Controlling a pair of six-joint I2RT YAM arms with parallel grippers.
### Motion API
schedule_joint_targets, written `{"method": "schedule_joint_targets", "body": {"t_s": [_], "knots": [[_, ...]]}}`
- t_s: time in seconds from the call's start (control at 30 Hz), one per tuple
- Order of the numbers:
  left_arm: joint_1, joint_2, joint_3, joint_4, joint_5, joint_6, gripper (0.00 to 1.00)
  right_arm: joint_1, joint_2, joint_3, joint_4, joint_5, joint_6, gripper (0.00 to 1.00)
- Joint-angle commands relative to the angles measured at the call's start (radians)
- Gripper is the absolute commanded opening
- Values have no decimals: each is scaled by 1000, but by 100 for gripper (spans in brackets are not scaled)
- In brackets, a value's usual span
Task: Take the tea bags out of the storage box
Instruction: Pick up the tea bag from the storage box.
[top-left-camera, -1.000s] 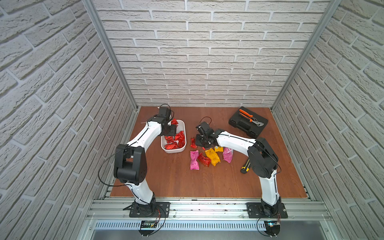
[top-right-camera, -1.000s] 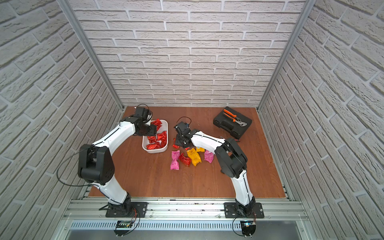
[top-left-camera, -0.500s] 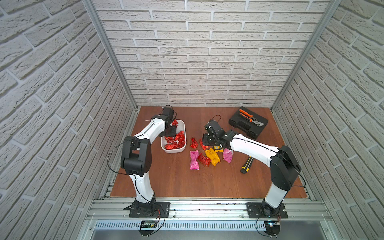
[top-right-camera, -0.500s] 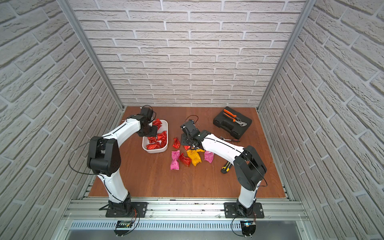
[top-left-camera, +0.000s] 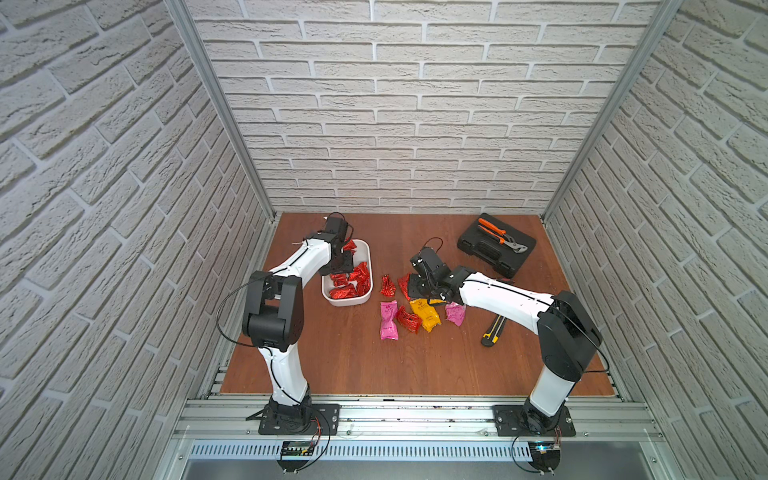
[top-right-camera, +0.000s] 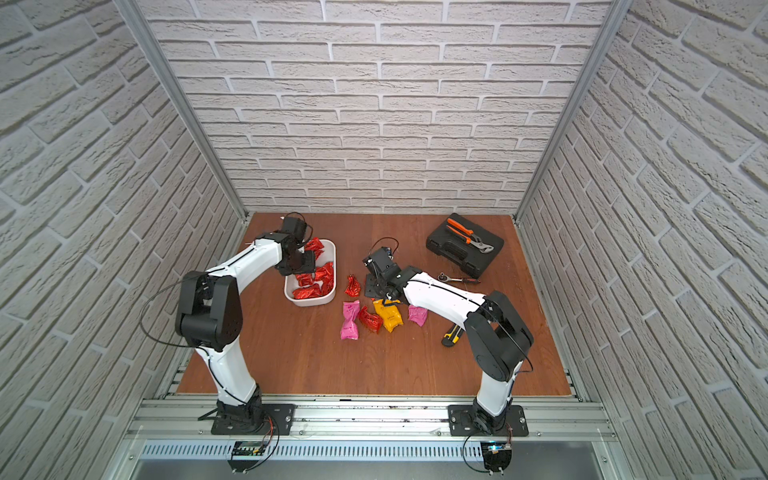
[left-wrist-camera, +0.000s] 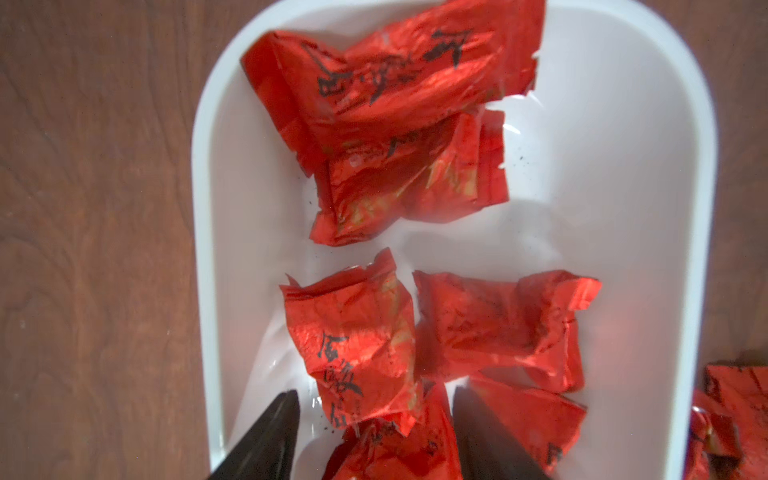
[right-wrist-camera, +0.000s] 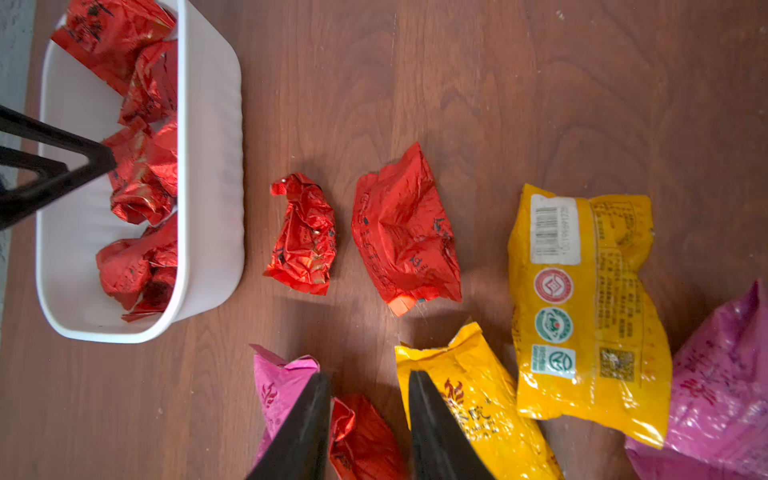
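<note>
White brick-pattern walls close round a red-brown wooden table (top-left-camera: 332, 357); take twelve o'clock as the back wall. The task looks roughly half done. The white storage box (top-left-camera: 348, 302), at about ten o'clock, holds six or so red tea bags (left-wrist-camera: 353, 332); they overlap, so that count is unsure. Seven more lie out on the wood near the centre: three red sachets (right-wrist-camera: 405, 226), two yellow sachets (right-wrist-camera: 582, 299) and two pink sachets (right-wrist-camera: 723, 395).

The left gripper (left-wrist-camera: 372, 392) hangs inside the box, fingers apart astride a red sachet and not closed on it. The right gripper (right-wrist-camera: 369, 374) hovers over the loose group, fingers parted and empty, with a red sachet on the wood under the gap.

Farther out, one black tool case (top-left-camera: 486, 254) with one pair of orange pliers (top-left-camera: 494, 232) sits at one o'clock. One yellow-black utility knife (top-left-camera: 492, 331) lies at four.
</note>
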Motion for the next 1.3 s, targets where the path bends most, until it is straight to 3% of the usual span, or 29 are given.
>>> {"method": "schedule_joint_targets", "body": {"t_s": [0.0,0.13,0.57,0.8,1.1,1.27], "knots": [[4,12,-19,43,-12,-81,65,4,-35,-49,67,8,41,37],[18,25,-48,113,55,-164,64,3,-29,-54,73,-3,41,37],[17,72,-91,148,34,-282,67,3,-38,-48,53,19,49,45],[17,108,-79,131,43,-275,53,4,-50,-65,64,28,55,44],[7,30,-79,115,-2,-256,27,3,-68,-77,71,34,45,44],[-9,-48,-93,90,-46,-242,22,2,-85,-79,64,43,36,43]]}}
